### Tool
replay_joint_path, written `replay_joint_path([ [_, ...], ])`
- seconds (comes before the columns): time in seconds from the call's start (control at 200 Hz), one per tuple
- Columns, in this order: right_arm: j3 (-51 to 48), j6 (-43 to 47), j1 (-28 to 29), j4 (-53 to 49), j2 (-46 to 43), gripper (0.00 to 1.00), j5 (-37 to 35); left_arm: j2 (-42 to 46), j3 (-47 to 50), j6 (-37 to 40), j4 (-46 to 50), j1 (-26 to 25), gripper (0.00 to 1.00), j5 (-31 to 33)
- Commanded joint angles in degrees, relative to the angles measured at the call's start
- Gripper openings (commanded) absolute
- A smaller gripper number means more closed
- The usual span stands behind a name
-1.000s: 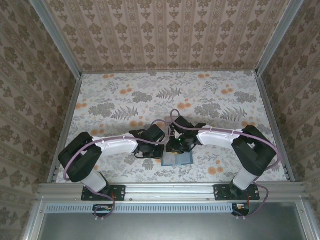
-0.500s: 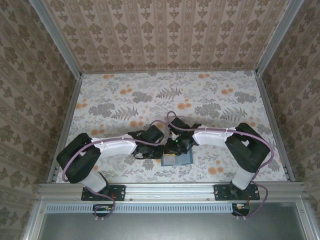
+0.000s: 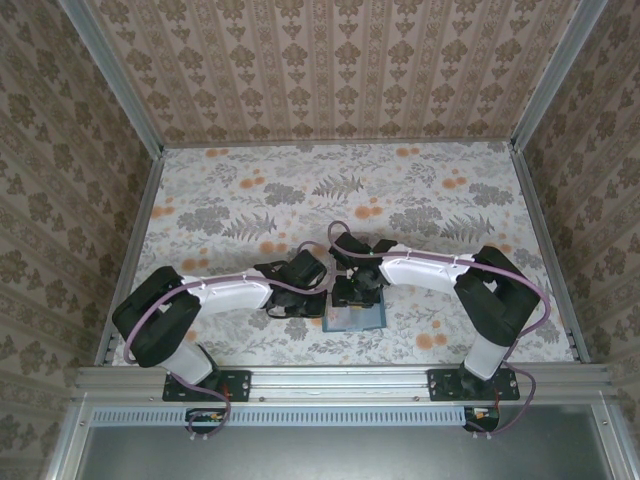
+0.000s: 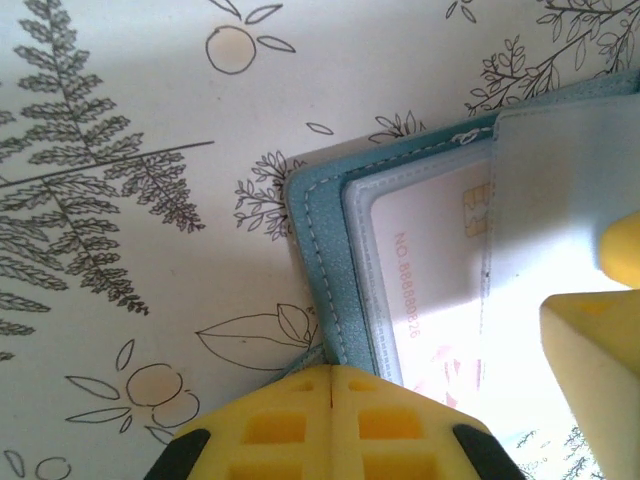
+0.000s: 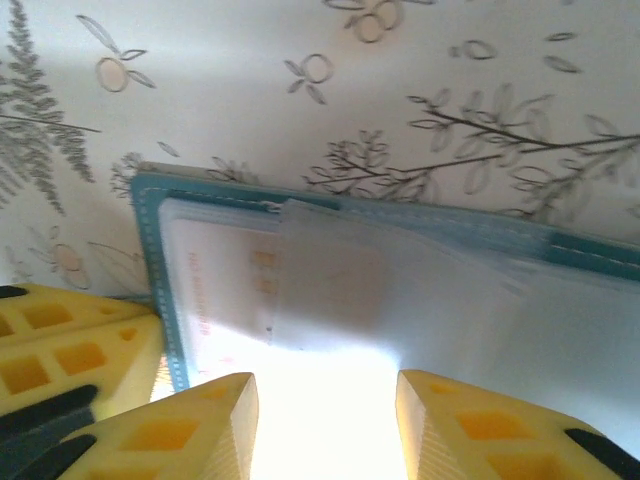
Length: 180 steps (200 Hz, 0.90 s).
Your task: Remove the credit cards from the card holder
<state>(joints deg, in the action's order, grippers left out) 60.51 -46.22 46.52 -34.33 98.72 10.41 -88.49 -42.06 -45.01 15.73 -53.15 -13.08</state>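
The teal card holder (image 3: 356, 318) lies open on the flowered cloth near the front edge. In its clear pocket sits a pale pinkish-white credit card (image 4: 430, 270) with red print, also seen as a pale card (image 5: 225, 285) in the right wrist view. My left gripper (image 4: 331, 378) is shut on the holder's left edge (image 4: 318, 250) at its little tab. My right gripper (image 5: 325, 410) hovers open just above the holder's pocket face (image 5: 420, 300), with nothing between its fingertips. One right finger (image 4: 590, 345) shows in the left wrist view.
Both arms meet low over the holder, the left gripper (image 3: 312, 300) and the right gripper (image 3: 358, 293) close together. The left fingers (image 5: 70, 350) sit beside the holder's teal rim (image 5: 150, 250). The patterned tablecloth (image 3: 400, 200) stretches behind them to the papered walls.
The right gripper's jaws have opened wider, and its wrist has shifted slightly left over the holder. The left gripper has stayed shut at the holder's edge.
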Motion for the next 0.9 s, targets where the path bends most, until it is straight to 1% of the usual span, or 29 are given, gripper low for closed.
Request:
replay_joint_path([
  [0.0, 3.0, 1.8, 1.5, -7.7, 1.1, 0.43, -6.8, -0.1, 1.4, -0.2, 1.7, 0.4, 0.05, -0.4],
  [0.11, 4.1, 2.4, 2.0, -9.9, 1.7, 0.44, -8.6, -0.3, 1.4, -0.2, 1.4, 0.6, 0.05, -0.7],
  [0.365, 5.2, 3.0, 2.6, -11.5, 2.5, 0.46, -9.5, -0.8, 1.3, 0.0, 1.1, 0.7, 0.05, -1.0],
  [0.46, 5.4, 2.6, 2.8, -11.2, 1.6, 0.46, -9.5, -0.8, 1.3, 0.0, 1.2, 0.9, 0.05, -1.1],
  [0.6, 4.4, 1.5, 2.8, -7.8, -0.8, 0.4, -6.5, -0.8, 1.4, 0.1, 1.0, 1.1, 0.02, -1.2],
  [0.825, 0.4, -3.0, 2.9, 4.2, -1.2, 0.22, 2.9, -0.9, 1.6, 0.1, 0.7, 1.4, 0.0, -1.3],
  [0.895, -0.3, -4.0, 2.8, 7.2, -0.3, 0.19, 4.5, -0.7, 1.7, 0.0, 0.7, 1.4, 0.0, -1.3],
])
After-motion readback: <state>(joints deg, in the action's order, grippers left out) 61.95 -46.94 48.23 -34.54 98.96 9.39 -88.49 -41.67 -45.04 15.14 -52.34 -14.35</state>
